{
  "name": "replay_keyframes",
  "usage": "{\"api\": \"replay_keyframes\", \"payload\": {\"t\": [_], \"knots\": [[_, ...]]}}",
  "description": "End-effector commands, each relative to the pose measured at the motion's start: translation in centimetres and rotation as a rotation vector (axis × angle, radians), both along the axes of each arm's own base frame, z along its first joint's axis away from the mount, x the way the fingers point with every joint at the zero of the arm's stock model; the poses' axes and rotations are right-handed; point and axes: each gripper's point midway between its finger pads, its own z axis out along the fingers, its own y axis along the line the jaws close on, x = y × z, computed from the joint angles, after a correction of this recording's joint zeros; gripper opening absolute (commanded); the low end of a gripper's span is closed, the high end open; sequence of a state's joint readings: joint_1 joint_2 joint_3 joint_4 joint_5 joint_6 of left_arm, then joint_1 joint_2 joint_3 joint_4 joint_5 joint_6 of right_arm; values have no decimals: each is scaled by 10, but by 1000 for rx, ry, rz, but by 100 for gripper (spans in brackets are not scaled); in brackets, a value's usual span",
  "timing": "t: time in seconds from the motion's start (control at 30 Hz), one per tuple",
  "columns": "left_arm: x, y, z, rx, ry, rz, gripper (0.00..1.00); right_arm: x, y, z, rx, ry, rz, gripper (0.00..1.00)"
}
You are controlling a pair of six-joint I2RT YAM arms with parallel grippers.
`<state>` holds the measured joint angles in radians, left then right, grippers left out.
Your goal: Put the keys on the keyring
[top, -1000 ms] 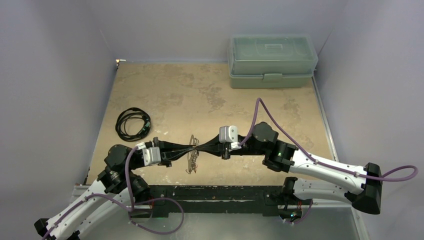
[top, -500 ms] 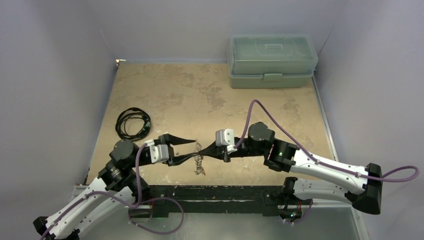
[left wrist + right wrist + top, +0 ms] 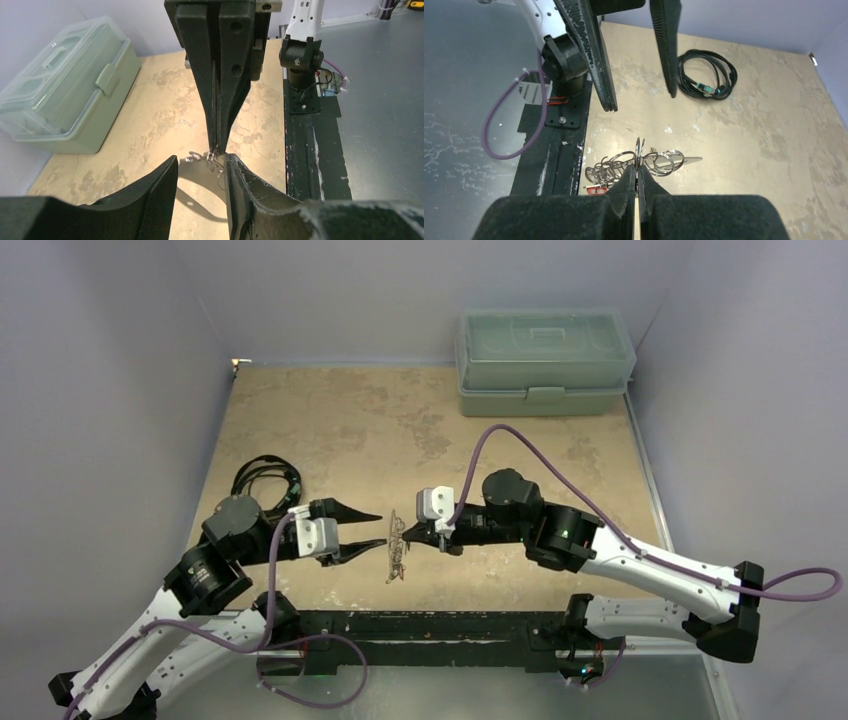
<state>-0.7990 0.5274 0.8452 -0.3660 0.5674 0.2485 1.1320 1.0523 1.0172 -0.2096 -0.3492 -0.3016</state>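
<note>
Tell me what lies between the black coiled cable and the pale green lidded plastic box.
Only bare mottled tan tabletop lies between the black coiled cable and the pale green lidded plastic box; the top external view shows it.

- Top: high behind the arms, looking down at the table [image 3: 330, 410].
- Left wrist: close behind left gripper [image 3: 200, 162], facing right gripper [image 3: 216, 142].
- Right wrist: reversed; both share keyring [image 3: 664, 162] at fingertips.

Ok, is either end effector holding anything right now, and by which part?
The right end effector is shut on the keyring, pinching one of its small loops between the fingertips. The left end effector is open beside it and holds nothing.
</note>
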Motion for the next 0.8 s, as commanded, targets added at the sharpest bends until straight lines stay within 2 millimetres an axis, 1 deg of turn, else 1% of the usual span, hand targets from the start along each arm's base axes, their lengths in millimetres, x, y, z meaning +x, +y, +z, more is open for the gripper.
{"api": "replay_keyframes", "payload": {"t": [0.0, 0.1, 0.23, 0.33, 0.43, 0.6, 0.67, 0.77], "knots": [[1, 1, -8, 66, 26, 4, 37, 8, -11, 23, -27, -37, -57, 0], [3, -5, -15, 79, 56, -11, 36, 16, -18, 19, -109, -23, -107, 0], [6, -10, -15, 36, 41, -16, 35, 25, -32, 13, -228, 4, -188, 0], [7, -12, -16, 8, 8, -18, 33, 26, -38, 13, -248, 13, -209, 0], [10, -15, -25, 21, -10, -26, 30, 20, -39, 12, -249, 25, -187, 0], [15, -20, -31, 30, -16, -33, 27, 14, -36, 10, -266, 41, -156, 0], [15, -25, -32, 25, -9, -53, 25, 12, -35, 10, -269, 44, -146, 0], [9, -34, -37, 12, 17, -113, 24, 10, -33, 9, -273, 45, -133, 0]]}}
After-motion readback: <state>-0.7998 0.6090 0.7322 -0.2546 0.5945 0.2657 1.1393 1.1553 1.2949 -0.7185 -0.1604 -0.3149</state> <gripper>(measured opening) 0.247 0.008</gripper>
